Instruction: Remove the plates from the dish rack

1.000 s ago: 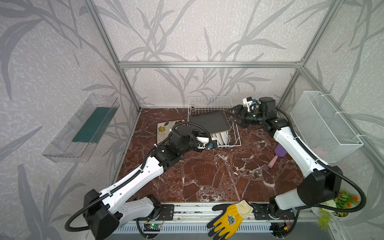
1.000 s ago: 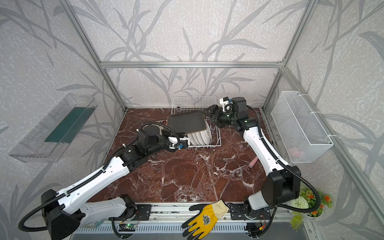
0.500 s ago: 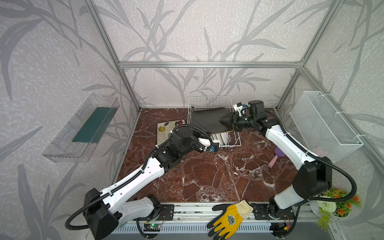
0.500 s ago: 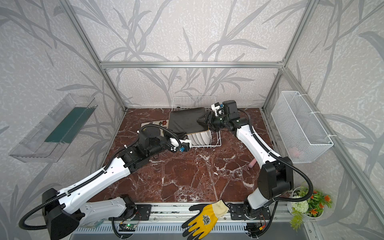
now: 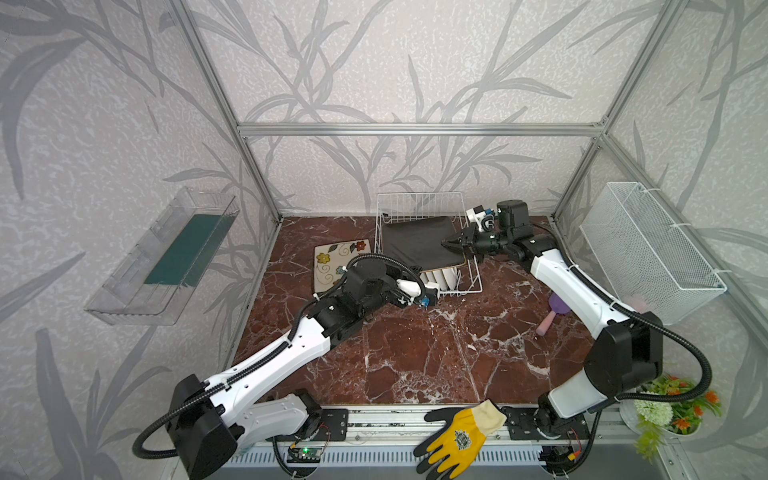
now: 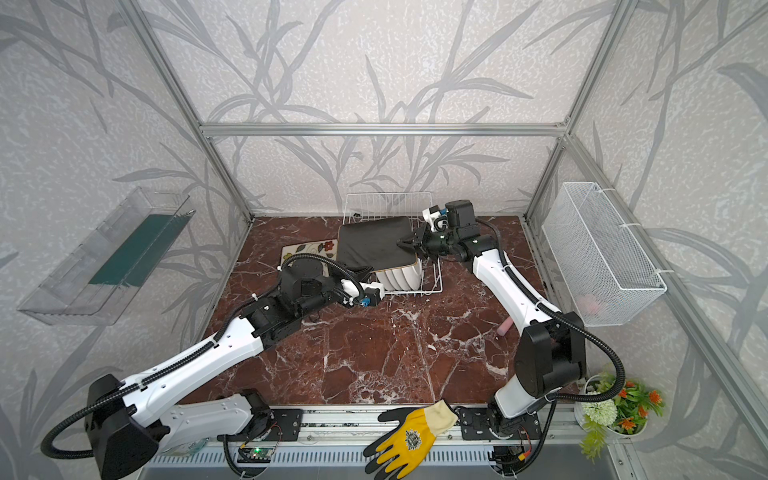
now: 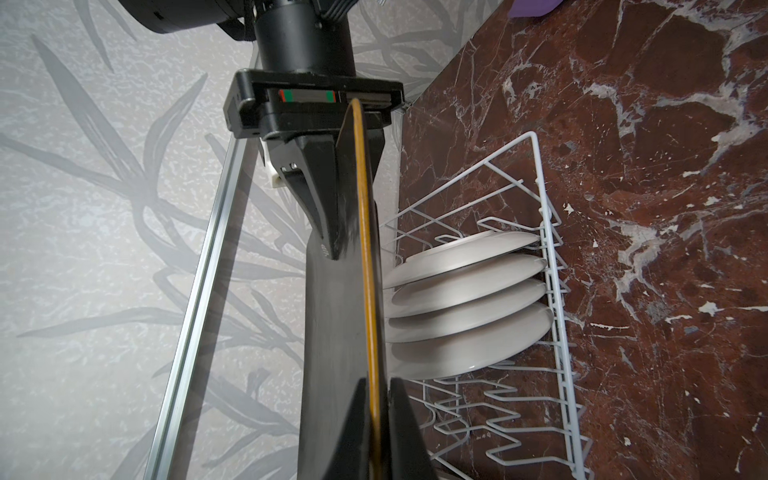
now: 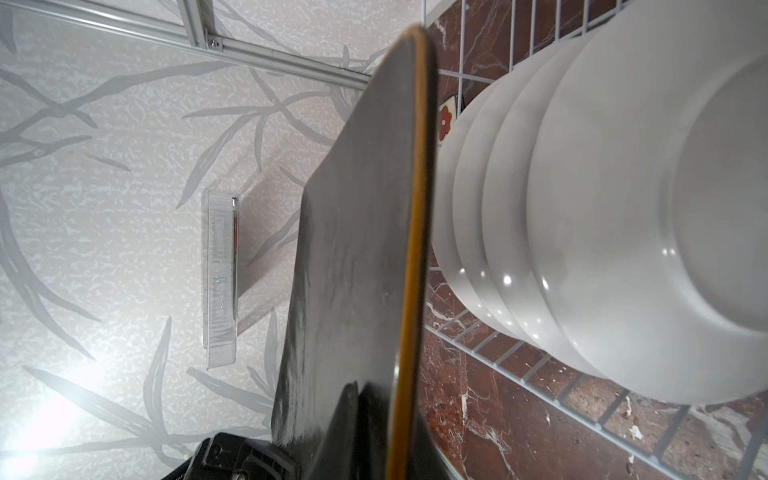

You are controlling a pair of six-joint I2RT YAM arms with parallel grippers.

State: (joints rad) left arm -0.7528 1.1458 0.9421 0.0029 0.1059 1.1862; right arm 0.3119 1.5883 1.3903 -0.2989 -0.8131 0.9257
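The stiff, glossy, likely breakable square plate (image 5: 419, 243) hangs over the dish rack (image 5: 473, 279), with the left gripper (image 7: 376, 388) and right gripper (image 5: 448, 244) each clamping an opposite rim, the sensible hold.

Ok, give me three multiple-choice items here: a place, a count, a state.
1. Where is the flowered square plate? A in the dish rack; B on the table beside it; C held in the air.
2. How many round white plates stand in the rack? A two; B six; C four.
3. The black-backed square plate is: A gripped by the left gripper and the right gripper; B flat on the table; C in one gripper only.
B: it lies flat next to the rack. C: four show in the left wrist view. A: both grippers clamp its edges.
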